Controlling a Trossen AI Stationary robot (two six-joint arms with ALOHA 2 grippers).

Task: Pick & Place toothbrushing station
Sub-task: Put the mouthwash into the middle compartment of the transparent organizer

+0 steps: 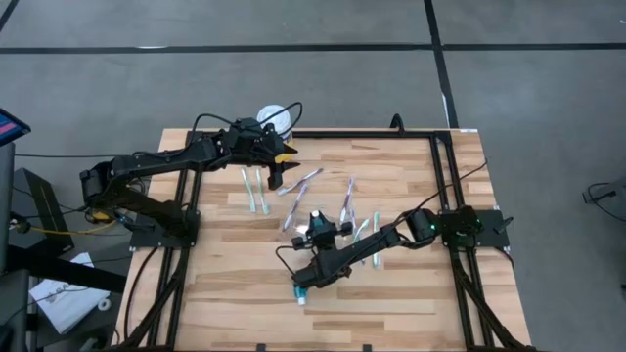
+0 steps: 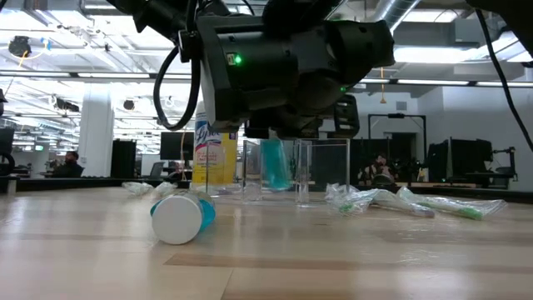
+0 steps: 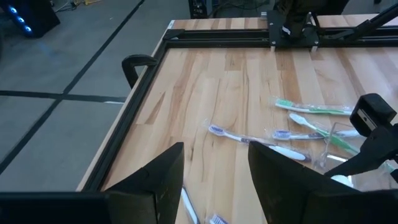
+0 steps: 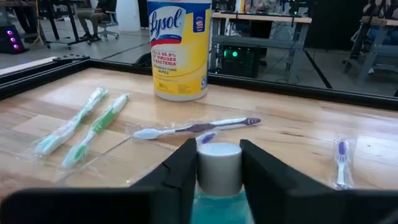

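My right gripper (image 1: 315, 221) is at mid-table, shut on a blue toothpaste tube (image 4: 219, 177) with a white cap. A second blue tube (image 1: 298, 291) lies on its side near the near edge, and its white cap (image 2: 177, 220) faces the low camera. A clear cup (image 3: 334, 147) stands on the table by my right gripper. Wrapped toothbrushes lie flat: green ones (image 1: 252, 192), purple-and-white ones (image 1: 301, 181) and more at the centre (image 1: 364, 231). My left gripper (image 1: 282, 170) is open and empty above the brushes at far left, also seen in its wrist view (image 3: 214, 180). My right gripper pinches the tube between its two fingers at the cap end (image 4: 219, 168). The white cap sticks out past the fingertips. The fingers point toward the table's far edge and lie across the tube. In the low view the tube (image 2: 276, 164) seems to hang just clear of the table.
A yellow Lysol canister (image 1: 274, 119) stands at the far edge, ahead of my right gripper (image 4: 179, 46). A black frame rail (image 3: 205, 38) runs around the wooden table. Bare wood lies toward the near left corner (image 1: 225, 293).
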